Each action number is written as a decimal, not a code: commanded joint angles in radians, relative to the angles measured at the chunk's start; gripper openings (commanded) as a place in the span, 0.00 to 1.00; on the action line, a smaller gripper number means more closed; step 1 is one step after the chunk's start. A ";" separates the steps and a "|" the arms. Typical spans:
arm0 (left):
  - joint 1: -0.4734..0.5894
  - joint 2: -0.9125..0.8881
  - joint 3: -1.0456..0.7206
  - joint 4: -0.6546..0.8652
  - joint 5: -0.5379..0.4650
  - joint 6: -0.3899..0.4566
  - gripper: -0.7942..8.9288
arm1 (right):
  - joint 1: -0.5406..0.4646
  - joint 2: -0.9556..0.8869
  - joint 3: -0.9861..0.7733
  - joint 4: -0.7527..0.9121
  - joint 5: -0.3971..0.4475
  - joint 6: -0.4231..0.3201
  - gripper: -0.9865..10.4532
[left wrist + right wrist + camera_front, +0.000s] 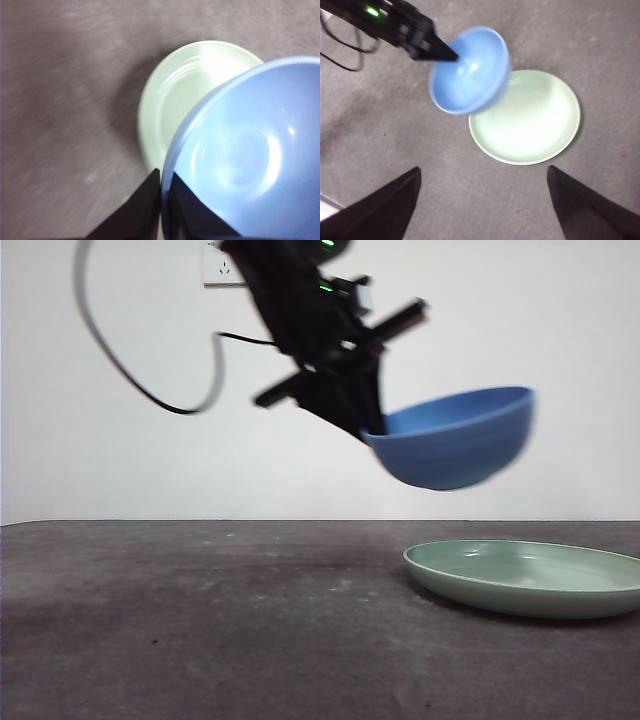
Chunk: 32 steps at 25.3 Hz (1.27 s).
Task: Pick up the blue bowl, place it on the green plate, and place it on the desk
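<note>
**Spotter:** Where's the bowl now?

**Operator:** I have the blue bowl in the air, tilted, above the left edge of the green plate, which lies flat on the tabletop. I judge the carry unfinished: I need to bring the bowl over the plate's middle, level it, then lower until its base touches before letting go.

**Spotter:** And the claws?

**Operator:** My left claw is pinching the bowl's rim, one jaw inside and one outside. My right claw hangs spread wide above the tabletop, holding nothing, well apart from the plate.
</note>
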 commanded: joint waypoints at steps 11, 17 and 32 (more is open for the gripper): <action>-0.057 0.391 0.411 -0.097 -0.027 -0.003 0.10 | 0.003 0.006 0.062 -0.068 0.015 0.010 0.44; -0.059 0.414 0.411 -0.100 -0.028 0.026 0.10 | 0.003 0.006 0.062 -0.067 0.015 0.010 0.44; -0.080 0.394 0.412 -0.171 -0.028 0.051 0.31 | 0.003 0.006 0.062 -0.068 0.016 0.006 0.44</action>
